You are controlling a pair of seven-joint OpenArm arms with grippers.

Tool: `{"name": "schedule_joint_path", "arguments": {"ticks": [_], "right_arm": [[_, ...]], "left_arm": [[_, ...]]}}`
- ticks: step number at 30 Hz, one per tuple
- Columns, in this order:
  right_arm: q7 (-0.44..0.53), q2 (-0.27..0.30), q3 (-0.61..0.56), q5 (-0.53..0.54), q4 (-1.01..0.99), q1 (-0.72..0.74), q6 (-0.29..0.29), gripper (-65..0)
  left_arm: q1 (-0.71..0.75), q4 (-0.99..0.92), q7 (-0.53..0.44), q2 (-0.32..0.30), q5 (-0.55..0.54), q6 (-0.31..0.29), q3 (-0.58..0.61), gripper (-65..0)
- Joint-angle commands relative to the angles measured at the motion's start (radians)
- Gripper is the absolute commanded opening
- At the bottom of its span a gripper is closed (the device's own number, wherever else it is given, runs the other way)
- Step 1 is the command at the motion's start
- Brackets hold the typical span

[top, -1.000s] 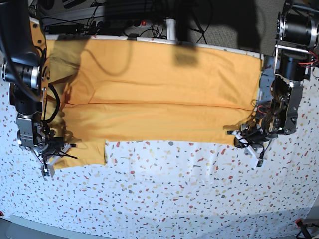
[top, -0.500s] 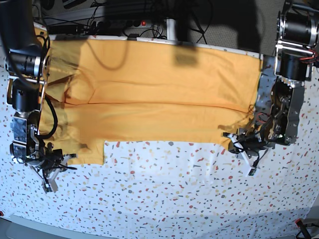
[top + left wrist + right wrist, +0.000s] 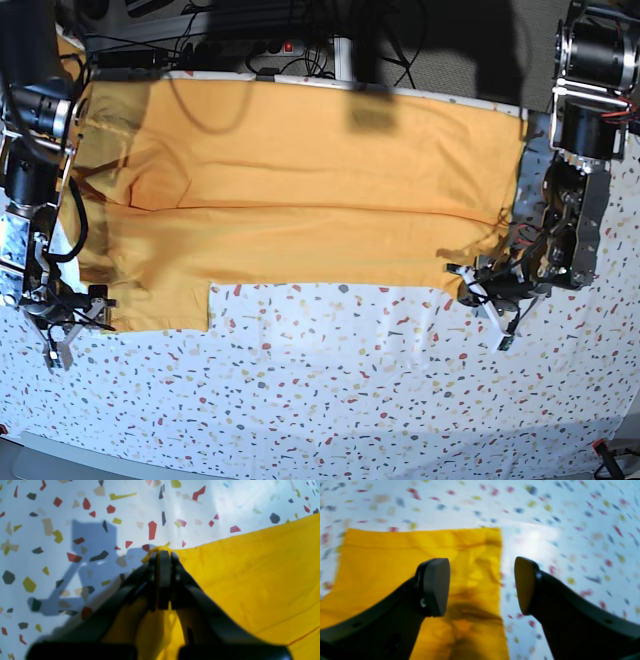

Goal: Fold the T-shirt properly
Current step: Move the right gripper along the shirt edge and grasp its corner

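Jaws of the left gripper point(image 3: 161, 555) are pressed together on a bunched corner of the large mustard-yellow cotton T-shirt point(image 3: 310, 200), a small tuft of fabric poking out past the tips. The right gripper point(image 3: 482, 585) stands wide apart and holds nothing; its two black pads hang above the straight side edge of a flat yellow flap, one pad over cloth, the other over bare cover.

In the base view the garment lies spread lengthwise across the far half of the white, colour-speckled tabletop point(image 3: 350, 400), already doubled along a long crease through its middle. Its near edge is straight except for the flap hanging lower at the right gripper's end, and the left gripper pinches the near corner at the opposite end.

The step in hand looks like taking both near corners for the next lengthwise fold. To do it well, the right gripper should drop squarely onto the flap's corner, catch every layer there, and close before any lifting begins. Both arms should then rise together and carry the edge evenly, keeping the cloth taut between them so the crease stays straight. An uneven lift would likely skew the fold or drag the far half.
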Motion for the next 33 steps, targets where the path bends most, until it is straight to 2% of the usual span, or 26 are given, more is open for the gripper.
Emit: {"name": "schedule_joint_path", "arguments": {"ticks": [1,5,10,13,16,20,23,28,29,33], "right_arm": [[0.025,0.025,0.005,0.007,-0.007,0.03,-0.027,-25.1],[0.137,0.051,0.005,0.008,-0.145,0.031,-0.04,-25.2],[0.224,0.041,0.005,0.008,-0.302,0.033,-0.035,-25.5],[0.266,0.032,0.005,0.021,-0.344,0.033,0.006,-30.6],[0.279,0.032,0.005,0.087,-0.347,0.038,0.04,-31.1],[0.278,0.032,0.005,0.09,-0.347,0.055,0.072,-31.3],[0.278,0.033,0.005,0.089,-0.346,0.058,0.12,-38.5],[0.277,0.035,0.005,0.078,-0.346,0.058,0.13,-62.3],[0.272,0.038,0.005,0.079,-0.346,0.058,0.13,-65.0],[0.227,0.04,0.005,0.079,-0.322,0.058,0.13,-65.0]], "left_arm": [[-0.03,0.019,-0.018,-0.009,-0.011,-0.002,-0.006,-65.0],[-0.03,0.019,-0.018,-0.009,-0.012,-0.002,-0.006,-65.0],[-0.03,0.019,-0.019,-0.009,-0.017,-0.002,-0.006,-65.0],[-0.03,0.019,-0.022,-0.009,-0.019,-0.002,-0.006,-65.0],[-0.03,0.019,-0.022,-0.009,-0.019,-0.002,-0.006,-65.0],[-0.03,0.019,-0.022,-0.009,-0.019,-0.002,-0.006,-65.0],[-0.03,0.019,-0.022,-0.009,-0.019,-0.002,-0.006,-65.0],[-0.03,0.019,-0.022,-0.009,-0.019,-0.002,-0.006,-65.0],[-0.03,0.019,-0.022,-0.009,-0.019,-0.002,-0.006,-65.0],[-0.03,0.019,-0.022,-0.009,-0.019,-0.002,-0.006,-65.0]]}}
